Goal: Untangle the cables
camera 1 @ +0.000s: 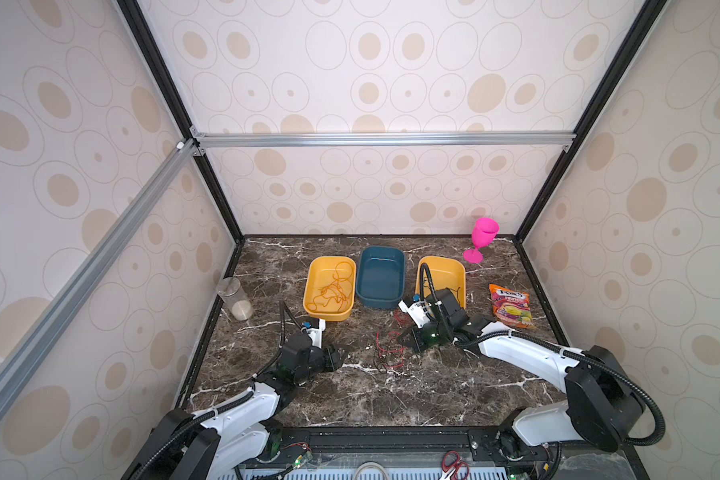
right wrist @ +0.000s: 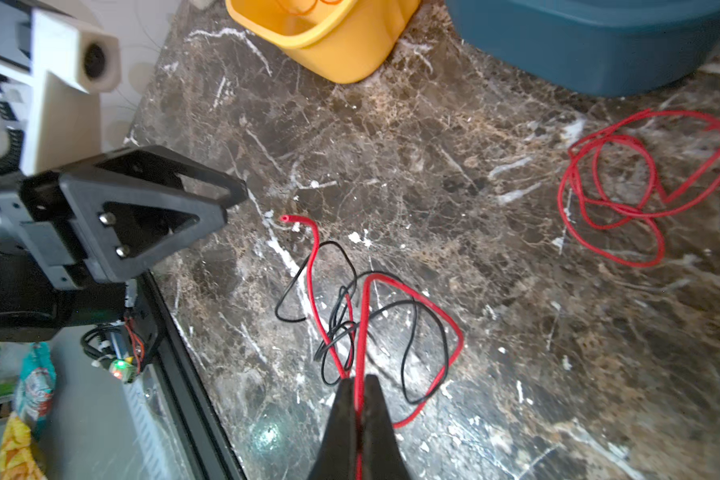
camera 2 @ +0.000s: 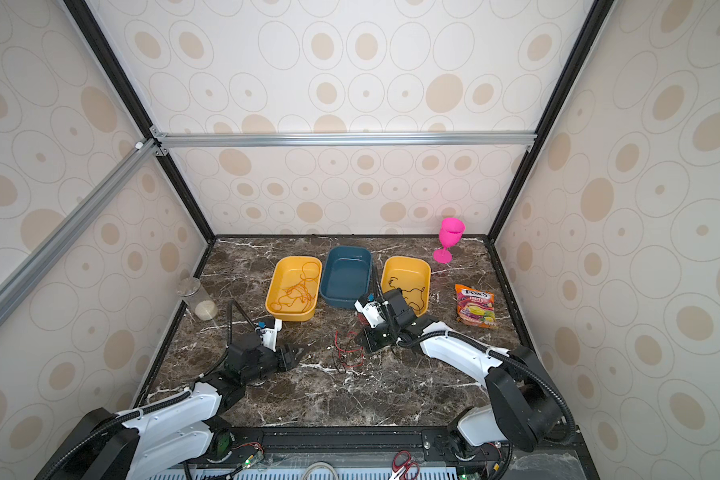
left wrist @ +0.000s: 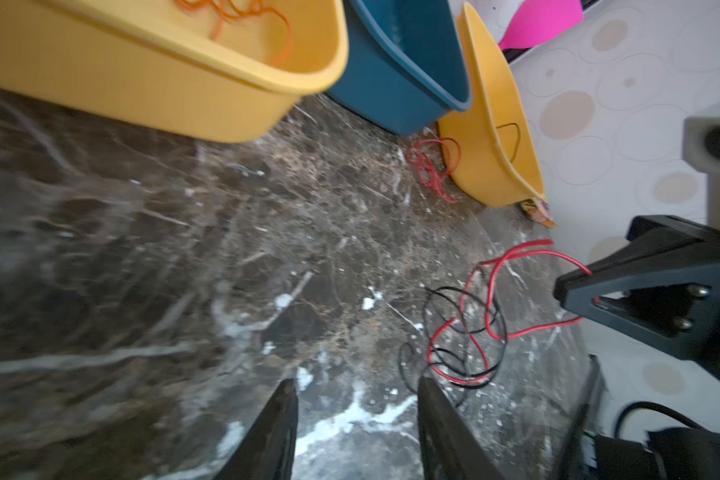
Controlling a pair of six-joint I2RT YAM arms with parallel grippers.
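Observation:
A tangle of red and black cables (camera 1: 389, 353) (camera 2: 348, 353) lies on the marble table between my two grippers. My right gripper (right wrist: 360, 378) (camera 1: 402, 338) is shut on a red cable (right wrist: 364, 324) of that tangle. My left gripper (left wrist: 356, 386) (camera 1: 341, 353) is open just left of the tangle (left wrist: 466, 328), with nothing between its fingers. A separate red cable (right wrist: 624, 195) (left wrist: 433, 166) lies coiled near the trays. An orange cable (camera 1: 331, 291) sits in the left yellow tray (camera 1: 308, 291). A black cable (camera 2: 412, 295) lies in the right yellow tray (camera 2: 408, 266).
A blue tray (camera 1: 381, 253) stands between the two yellow trays. A pink goblet (camera 1: 481, 241) stands at the back right, and a candy bag (camera 1: 510, 305) lies right of the trays. A clear jar (camera 1: 235, 297) stands at the left edge. Red-handled scissors (camera 1: 454, 463) lie below the front edge.

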